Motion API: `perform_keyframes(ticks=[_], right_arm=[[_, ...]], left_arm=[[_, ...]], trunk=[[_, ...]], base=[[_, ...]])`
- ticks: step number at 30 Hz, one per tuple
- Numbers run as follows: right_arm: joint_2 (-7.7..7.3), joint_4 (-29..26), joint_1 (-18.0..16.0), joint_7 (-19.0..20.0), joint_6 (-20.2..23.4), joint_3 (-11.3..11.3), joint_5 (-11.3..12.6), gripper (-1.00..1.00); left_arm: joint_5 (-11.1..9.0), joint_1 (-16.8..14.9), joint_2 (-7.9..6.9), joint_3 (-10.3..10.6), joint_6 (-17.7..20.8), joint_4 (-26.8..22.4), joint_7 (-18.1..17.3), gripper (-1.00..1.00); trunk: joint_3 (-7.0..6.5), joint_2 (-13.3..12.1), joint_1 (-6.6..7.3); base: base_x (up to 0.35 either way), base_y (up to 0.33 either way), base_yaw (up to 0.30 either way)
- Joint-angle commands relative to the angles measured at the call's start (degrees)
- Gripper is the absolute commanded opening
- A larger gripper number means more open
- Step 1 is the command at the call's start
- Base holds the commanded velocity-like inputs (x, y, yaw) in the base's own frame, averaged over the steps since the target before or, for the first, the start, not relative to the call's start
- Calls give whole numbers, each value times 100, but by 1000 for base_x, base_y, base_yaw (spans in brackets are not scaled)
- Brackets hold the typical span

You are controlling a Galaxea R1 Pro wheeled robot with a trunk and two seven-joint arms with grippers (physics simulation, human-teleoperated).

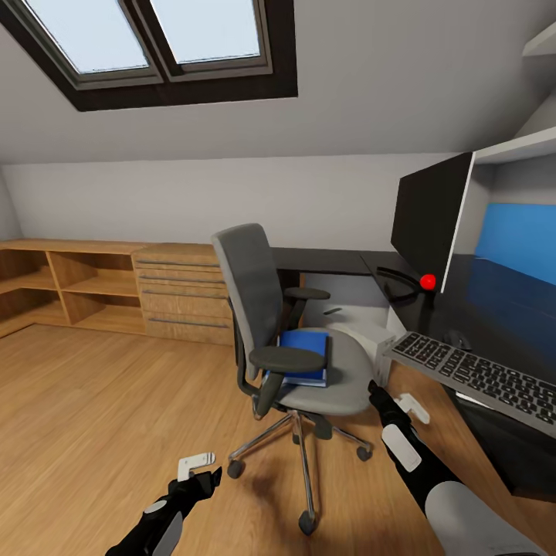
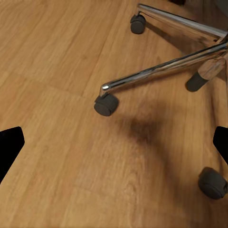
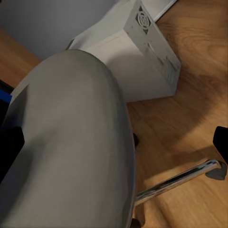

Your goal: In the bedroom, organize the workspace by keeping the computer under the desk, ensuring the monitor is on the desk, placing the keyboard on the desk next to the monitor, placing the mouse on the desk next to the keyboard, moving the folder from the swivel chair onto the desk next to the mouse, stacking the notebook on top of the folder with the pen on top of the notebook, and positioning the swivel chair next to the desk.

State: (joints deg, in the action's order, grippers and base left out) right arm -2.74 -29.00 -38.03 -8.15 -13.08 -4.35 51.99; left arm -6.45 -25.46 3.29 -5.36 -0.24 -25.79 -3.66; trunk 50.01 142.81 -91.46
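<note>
Overhead, skylight (image 1: 147, 38); below, wood floor (image 1: 100, 417); black desk (image 1: 494, 309).

An attic room — sloped grey-white ceiling (image 1: 371, 116) with a dark-framed skylight (image 1: 154, 46) letting in pale daylight. Warm wood-plank floor (image 1: 93, 401); a low light-wood shelf-and-drawer unit (image 1: 116, 289) lines the far wall.

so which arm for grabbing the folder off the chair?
Right, probably. The right claw hangs beside the swivel chair seat, close to the folder; its wrist view looks along the seat. The left claw sits low, over the floor by the casters.
</note>
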Motion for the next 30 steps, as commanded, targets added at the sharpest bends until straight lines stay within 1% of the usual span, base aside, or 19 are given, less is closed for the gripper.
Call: perform_keyframes(ticks=[1, 8, 9, 12, 18, 25, 30], right_arm=[[-9, -3, -3, -37, -30, -47, 49, 100], [-15, -2, -3, -37, -28, -49, 71, 100], [-17, -1, -3, -37, -28, -49, 72, 100], [-25, -2, -3, -37, -28, -48, 74, 100], [-103, 0, -3, -37, -28, -48, 75, 100], [-127, -8, -3, -40, -35, -55, 76, 100], [-114, -19, -3, -41, -36, -58, 81, 100]], left_arm=[[-50, -3, 5, -34, -2, 3, -38, 100], [-57, -3, 7, -33, -2, -6, -38, 100], [-57, -3, 8, -32, -2, -8, -38, 100], [-58, -3, 11, -29, -2, -12, -37, 100], [-58, -3, 13, -32, -2, -14, -38, 100], [-59, -3, 14, -33, -2, -14, -37, 100], [-59, -3, 12, -34, -2, -14, -31, 100]], trunk=[[6, 2, 1], [6, 2, 1], [24, 43, -21], [90, 47, -29], [223, 55, -44], [223, 55, -44], [223, 55, -44]], base=[[25, 0, 0], [10, 0, 0], [3, 0, 0], [2, 0, 0], [0, 0, 0], [0, 0, 0], [0, 0, 0]])
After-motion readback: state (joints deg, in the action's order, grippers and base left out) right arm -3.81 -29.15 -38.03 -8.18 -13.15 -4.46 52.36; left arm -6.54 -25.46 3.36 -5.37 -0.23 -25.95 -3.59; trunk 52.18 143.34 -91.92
